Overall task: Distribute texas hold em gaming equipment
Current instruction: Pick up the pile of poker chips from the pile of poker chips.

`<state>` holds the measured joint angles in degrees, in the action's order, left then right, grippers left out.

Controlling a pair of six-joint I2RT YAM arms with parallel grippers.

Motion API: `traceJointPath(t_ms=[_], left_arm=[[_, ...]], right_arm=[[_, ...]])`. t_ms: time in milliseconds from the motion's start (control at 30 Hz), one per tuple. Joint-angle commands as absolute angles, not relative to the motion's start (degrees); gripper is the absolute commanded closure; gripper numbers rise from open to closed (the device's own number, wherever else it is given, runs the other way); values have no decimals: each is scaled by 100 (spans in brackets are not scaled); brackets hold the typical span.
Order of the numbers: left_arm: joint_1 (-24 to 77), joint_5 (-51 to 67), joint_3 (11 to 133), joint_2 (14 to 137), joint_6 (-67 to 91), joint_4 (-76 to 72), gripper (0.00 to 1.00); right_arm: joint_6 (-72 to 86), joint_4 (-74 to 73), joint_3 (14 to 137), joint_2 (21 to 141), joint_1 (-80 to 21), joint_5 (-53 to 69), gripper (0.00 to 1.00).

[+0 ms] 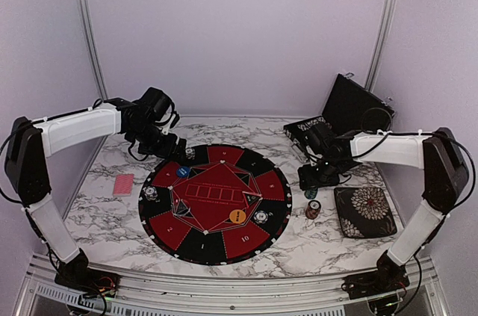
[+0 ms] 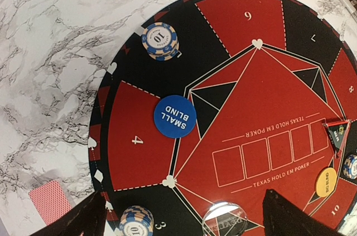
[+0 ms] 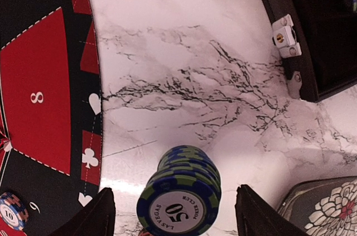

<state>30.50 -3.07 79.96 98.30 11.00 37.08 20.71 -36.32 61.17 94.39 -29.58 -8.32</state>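
A round red-and-black poker mat (image 1: 215, 204) lies mid-table. On it are a blue "small blind" button (image 2: 174, 116), an orange button (image 2: 326, 182), a clear dealer disc (image 2: 224, 218) and small chip stacks (image 2: 159, 41), (image 2: 135, 220), (image 1: 259, 217). A pink-backed card (image 1: 123, 184) lies left of the mat. My left gripper (image 1: 175, 148) is open above the mat's far left, with nothing between its fingers. My right gripper (image 1: 314, 178) is open and straddles a blue-green "50" chip stack (image 3: 181, 191) without touching it. A red chip stack (image 1: 313, 209) stands just nearer.
An open black hinged case (image 1: 351, 110) stands at the back right, its latch edge in the right wrist view (image 3: 290, 41). A dark flower-patterned tray (image 1: 364, 211) lies right of the chip stacks. The table is white marble (image 3: 195, 68) with walls on three sides.
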Motion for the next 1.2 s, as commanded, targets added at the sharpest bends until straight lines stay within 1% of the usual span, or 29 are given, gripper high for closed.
traceJointPath(t_ms=[0,600,933,1167], left_arm=[[3067,-354,7937,9696,1006,3603,1],[3067,-340,7924,9791,993,3600,1],[3067,-322,7928,9827,995,3601,1],[3067,-299,7926,9840,1002,3595,1]], right_arm=[[2013,-3447,6331,9550,-2892,-823,30],[2013,-3465,6381,9690,-2872,-1036,41],[2041,-3463,6348,9673,-2873,-1072,49],[2053,-3478,6309,9645,-2873,-1105,51]])
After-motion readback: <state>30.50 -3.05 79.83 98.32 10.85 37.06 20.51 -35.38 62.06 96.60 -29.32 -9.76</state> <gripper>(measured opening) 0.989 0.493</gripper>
